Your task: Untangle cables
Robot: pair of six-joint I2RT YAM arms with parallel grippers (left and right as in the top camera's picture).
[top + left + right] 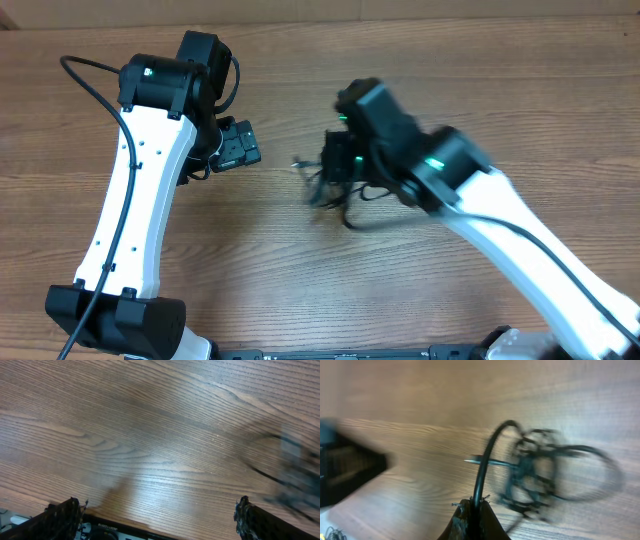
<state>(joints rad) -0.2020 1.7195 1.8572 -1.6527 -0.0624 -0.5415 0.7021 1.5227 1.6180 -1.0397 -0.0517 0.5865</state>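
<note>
Table (300,270) is brown wood grain with darker streaks, smooth, with a soft sheen mid-frame in the left wrist view. Left arm (140,190) and right arm (520,230) have white shells that look like smooth, slightly glossy plastic; the joints are black and matt. Cables (335,195) are thin, black and smooth-jacketed, a bit shiny. The left gripper (159,510) has matt black fingers (60,520) with rough, ragged edges.

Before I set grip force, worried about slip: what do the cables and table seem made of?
The cables look black, slightly shiny, likely plastic or rubber jacketed; they curve in loose loops. The table: wood or wood-look laminate; brown grain lines, faint sheen.
</note>
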